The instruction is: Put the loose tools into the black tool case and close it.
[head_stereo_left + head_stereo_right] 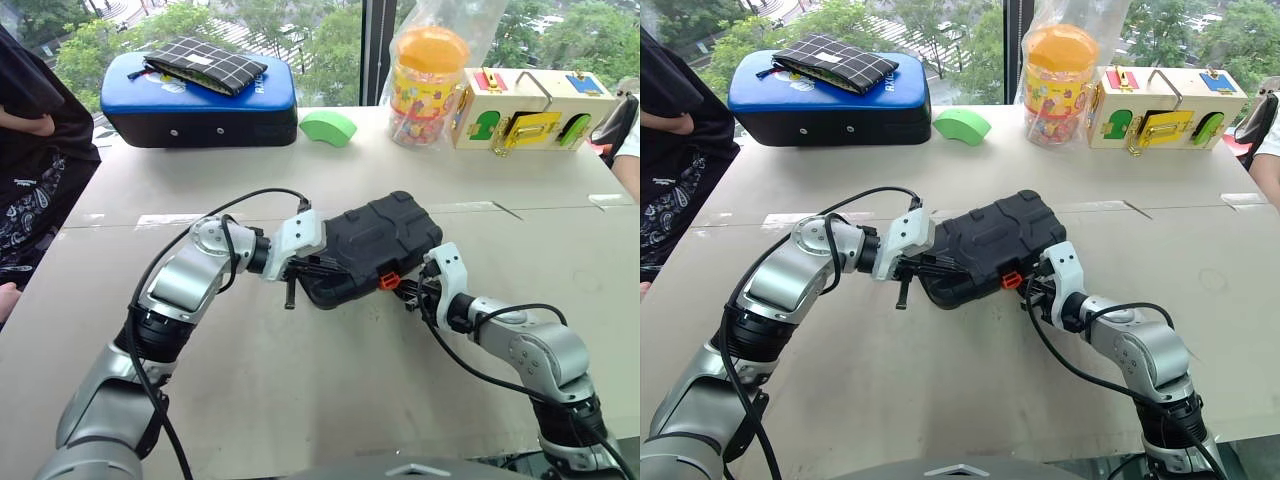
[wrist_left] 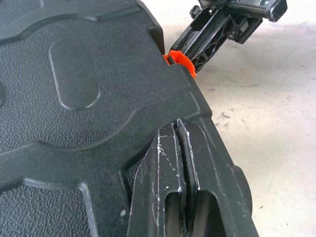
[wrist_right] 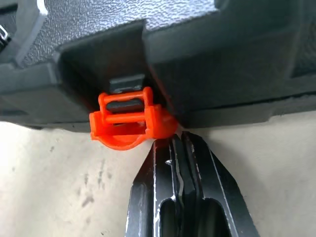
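The black tool case (image 1: 385, 240) lies in the middle of the table with its ribbed lid down. Its small orange latch (image 3: 129, 121) hangs at the front edge, facing me. My left gripper (image 2: 176, 129) is shut, its fingers pressed flat on the lid's near left corner. My right gripper (image 3: 178, 140) is also shut, and its tips touch the latch (image 1: 389, 281). The loose tools are out of view.
At the back of the table stand a blue-topped padded case (image 1: 200, 105) with a checked pouch (image 1: 205, 65) on it, a green block (image 1: 328, 127), an orange-lidded jar (image 1: 428, 85) and a wooden latch box (image 1: 525, 110). A person (image 1: 30, 160) sits at the left edge.
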Motion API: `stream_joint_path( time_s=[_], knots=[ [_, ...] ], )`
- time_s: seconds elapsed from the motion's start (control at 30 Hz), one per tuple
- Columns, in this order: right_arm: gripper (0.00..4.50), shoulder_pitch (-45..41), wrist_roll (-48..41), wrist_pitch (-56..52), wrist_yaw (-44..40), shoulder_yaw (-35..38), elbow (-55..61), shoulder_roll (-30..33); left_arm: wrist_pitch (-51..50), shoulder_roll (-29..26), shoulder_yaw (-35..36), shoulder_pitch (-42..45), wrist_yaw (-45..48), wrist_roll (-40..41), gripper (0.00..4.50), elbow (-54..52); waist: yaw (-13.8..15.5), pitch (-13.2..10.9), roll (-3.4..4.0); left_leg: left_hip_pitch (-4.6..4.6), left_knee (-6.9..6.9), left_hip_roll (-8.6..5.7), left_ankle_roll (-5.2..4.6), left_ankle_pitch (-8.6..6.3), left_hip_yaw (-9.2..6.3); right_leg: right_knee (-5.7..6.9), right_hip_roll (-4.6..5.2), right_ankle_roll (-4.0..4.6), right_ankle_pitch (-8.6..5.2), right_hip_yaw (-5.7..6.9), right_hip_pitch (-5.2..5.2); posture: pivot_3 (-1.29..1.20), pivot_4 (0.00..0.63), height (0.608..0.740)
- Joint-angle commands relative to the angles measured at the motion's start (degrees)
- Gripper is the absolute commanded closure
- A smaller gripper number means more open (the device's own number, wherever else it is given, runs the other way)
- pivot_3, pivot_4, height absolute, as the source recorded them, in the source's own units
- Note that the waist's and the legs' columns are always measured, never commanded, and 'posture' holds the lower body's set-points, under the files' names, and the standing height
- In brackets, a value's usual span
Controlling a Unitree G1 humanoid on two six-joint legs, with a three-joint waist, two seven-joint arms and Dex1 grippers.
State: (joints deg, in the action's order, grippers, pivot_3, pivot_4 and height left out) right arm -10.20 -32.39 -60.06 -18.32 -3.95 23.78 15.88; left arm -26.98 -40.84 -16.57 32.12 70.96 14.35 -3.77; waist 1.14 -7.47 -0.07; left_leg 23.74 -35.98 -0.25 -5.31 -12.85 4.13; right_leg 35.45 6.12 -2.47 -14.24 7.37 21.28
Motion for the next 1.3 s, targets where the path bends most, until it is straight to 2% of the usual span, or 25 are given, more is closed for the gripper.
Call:
stream_joint_path(
  time_s=[0.03,0.4,0.7,1.3],
  knots=[
    [4.5,-0.6,-3.8,-0.3,-1.0,2.2,3.7,-1.4,-1.5,0.3,-4.0,-1.7,-0.5,-3.2,4.45,1.4,0.0,0.0,0.01,0.0,0.0,0.0,0.0,0.0,0.0,0.0,0.0,0.0,0.0,0.0,0.0,0.0,0.15,0.74],
    [4.5,-0.6,-4.4,-2.6,-0.2,3.0,3.5,-2.1,-2.3,1.0,-4.0,-1.7,-0.8,-3.4,4.45,0.7,0.2,0.0,0.03,0.01,0.03,0.0,0.0,-0.01,0.0,-0.04,0.01,0.05,-0.03,0.0,0.0,0.0,0.15,0.74],
    [4.5,-1.8,-8.4,-5.3,-0.2,5.3,6.4,-3.0,-2.9,1.1,-3.9,-1.9,-0.9,-3.5,4.45,0.2,0.3,0.0,0.07,0.01,0.1,0.0,-0.01,-0.01,0.0,-0.09,0.02,0.14,-0.08,0.0,0.01,0.0,0.15,0.74],
    [4.5,-9.2,-11.8,-9.3,1.6,8.1,9.2,-2.8,-0.1,1.5,-4.9,-4.6,-1.2,-5.1,4.45,0.5,0.3,-0.2,0.34,0.02,0.13,0.0,0.0,0.0,0.0,-0.18,0.02,0.14,-0.08,0.0,0.02,0.0,0.15,0.74]
  ],
)
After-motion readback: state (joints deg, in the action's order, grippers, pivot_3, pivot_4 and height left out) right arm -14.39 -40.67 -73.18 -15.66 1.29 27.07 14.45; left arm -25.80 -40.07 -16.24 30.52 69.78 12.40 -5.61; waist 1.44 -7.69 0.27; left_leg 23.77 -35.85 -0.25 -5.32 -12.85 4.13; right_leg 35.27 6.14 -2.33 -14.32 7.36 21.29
